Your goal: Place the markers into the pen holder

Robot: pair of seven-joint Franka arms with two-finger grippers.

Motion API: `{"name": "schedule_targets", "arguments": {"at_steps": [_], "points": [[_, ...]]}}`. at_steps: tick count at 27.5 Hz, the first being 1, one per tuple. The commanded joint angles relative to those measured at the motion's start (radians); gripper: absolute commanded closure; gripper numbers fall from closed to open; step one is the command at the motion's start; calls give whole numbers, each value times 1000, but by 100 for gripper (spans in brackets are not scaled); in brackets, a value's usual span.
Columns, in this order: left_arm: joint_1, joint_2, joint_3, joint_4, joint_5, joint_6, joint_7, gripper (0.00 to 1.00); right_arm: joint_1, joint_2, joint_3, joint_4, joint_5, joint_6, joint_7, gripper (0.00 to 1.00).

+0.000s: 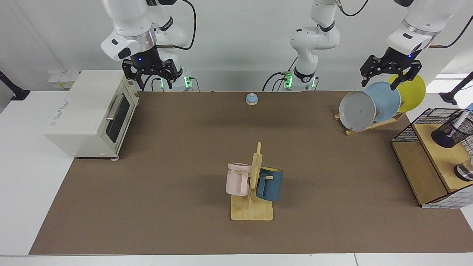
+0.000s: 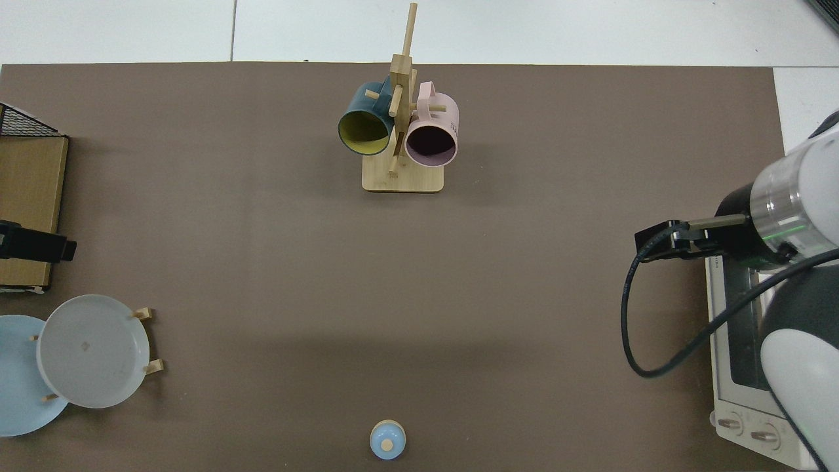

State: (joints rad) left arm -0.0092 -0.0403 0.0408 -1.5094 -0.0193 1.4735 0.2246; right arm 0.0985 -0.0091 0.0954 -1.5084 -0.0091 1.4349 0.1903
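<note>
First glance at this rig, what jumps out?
The wooden mug tree mid-table, with a pink mug and a blue mug hung on it. The left gripper hangs open over the plate rack; the right gripper waits open by the toaster oven. At the view's right edge, the marker sticks out of the pen holder.

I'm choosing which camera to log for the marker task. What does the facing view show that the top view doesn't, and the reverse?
Only the facing view shows the marker standing in the pen holder on the wire basket's wooden shelf, the left hand, open and empty above the plate rack, and the yellow plate.

Only the top view shows the mugs' insides and the oven's knobs.

Both show the right hand waiting by the toaster oven, the mug stand, pink mug, blue mug, bell, and grey plate.
</note>
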Motion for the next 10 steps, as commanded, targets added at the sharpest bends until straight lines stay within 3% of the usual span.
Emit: {"name": "schedule_targets", "arguments": {"at_steps": [1, 10], "points": [[8, -7, 1, 6, -2, -24, -11, 0, -16, -12, 9, -21, 20, 27, 15, 1], [8, -7, 1, 11, 1, -42, -11, 0, -16, -12, 7, -21, 20, 27, 15, 1]]}}
